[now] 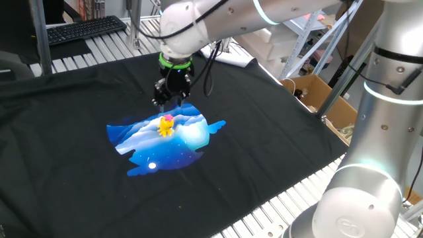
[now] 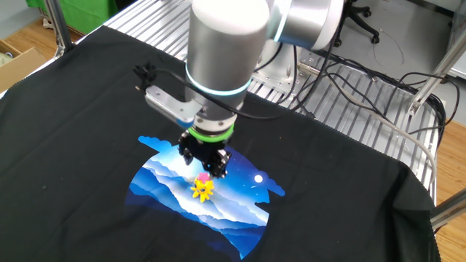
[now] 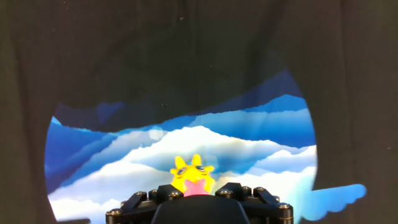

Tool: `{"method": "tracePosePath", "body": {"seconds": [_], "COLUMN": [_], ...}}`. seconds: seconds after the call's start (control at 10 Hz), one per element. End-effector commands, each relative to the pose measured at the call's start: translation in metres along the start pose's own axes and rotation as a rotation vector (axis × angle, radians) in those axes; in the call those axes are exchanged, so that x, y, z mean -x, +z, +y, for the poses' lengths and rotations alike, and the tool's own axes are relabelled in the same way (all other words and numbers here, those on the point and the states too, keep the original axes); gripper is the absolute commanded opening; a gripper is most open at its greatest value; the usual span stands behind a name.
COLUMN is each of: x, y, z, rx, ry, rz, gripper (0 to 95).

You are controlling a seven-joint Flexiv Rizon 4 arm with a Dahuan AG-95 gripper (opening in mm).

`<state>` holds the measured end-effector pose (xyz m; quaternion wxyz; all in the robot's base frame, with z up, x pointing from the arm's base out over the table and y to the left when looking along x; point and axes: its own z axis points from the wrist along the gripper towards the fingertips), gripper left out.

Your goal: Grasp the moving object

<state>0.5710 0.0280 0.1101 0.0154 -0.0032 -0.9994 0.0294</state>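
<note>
The moving object, a tiny yellow toy figure with a pink top (image 1: 166, 125), stands on the blue-and-white printed patch (image 1: 142, 135) on the black cloth. My gripper (image 1: 170, 99) hangs just above and behind it, jaws open and holding nothing. In the other fixed view the gripper (image 2: 206, 166) is right over the toy (image 2: 202, 188), whose pink top shows at the fingertips. In the hand view the toy (image 3: 191, 174) sits at the bottom centre, between the two black finger blocks of the gripper (image 3: 196, 190).
The black cloth (image 1: 264, 132) covers the slatted metal table. A keyboard (image 1: 86, 29) lies at the back left and an open cardboard box (image 1: 317, 92) sits off the right edge. The arm's base column (image 1: 377, 132) stands at the right.
</note>
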Motion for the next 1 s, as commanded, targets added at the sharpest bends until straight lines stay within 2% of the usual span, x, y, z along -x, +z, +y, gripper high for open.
{"method": "tracePosePath", "body": {"seconds": [0.1, 0.2, 0.3, 0.4, 0.6, 1.0], "x": [-0.001, -0.002, -0.003, -0.004, -0.009, -0.015], "y": [-0.007, -0.012, -0.013, -0.014, -0.016, -0.017], "z": [-0.016, -0.029, -0.034, -0.042, -0.053, -0.057], "rx": [-0.009, -0.027, -0.032, -0.05, -0.049, -0.047], "ry": [-0.04, -0.068, -0.082, -0.101, -0.122, -0.142], "rz": [0.013, 0.016, 0.02, 0.028, 0.041, 0.044], "gripper": [38.0, 38.0, 19.0, 19.0, 19.0, 19.0]}}
